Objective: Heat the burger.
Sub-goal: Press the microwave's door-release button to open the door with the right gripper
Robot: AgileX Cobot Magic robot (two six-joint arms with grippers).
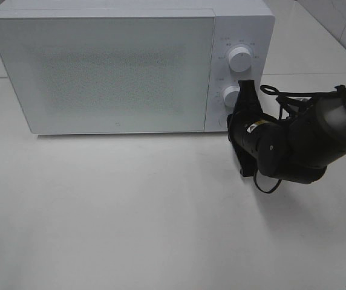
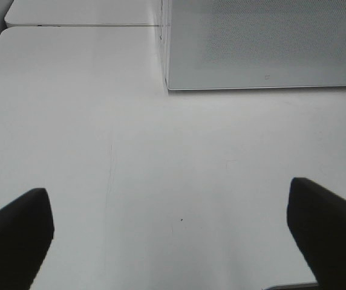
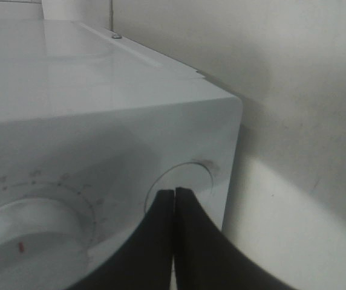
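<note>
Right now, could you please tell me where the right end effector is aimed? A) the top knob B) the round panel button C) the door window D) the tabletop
B: the right end effector, shut, has its tips at the round button beside a knob.

The place looked like a robotics test room laid out as a mock kitchen. A boxy white microwave oven with a speckled door and a round white upper dial above a second one stood on a plain white bench, which ran on bare and scuffed in the left wrist view. A black jointed robot arm with loose black cable reached over that bench to the oven's control panel, and pale tiling showed at the back right corner.
</note>
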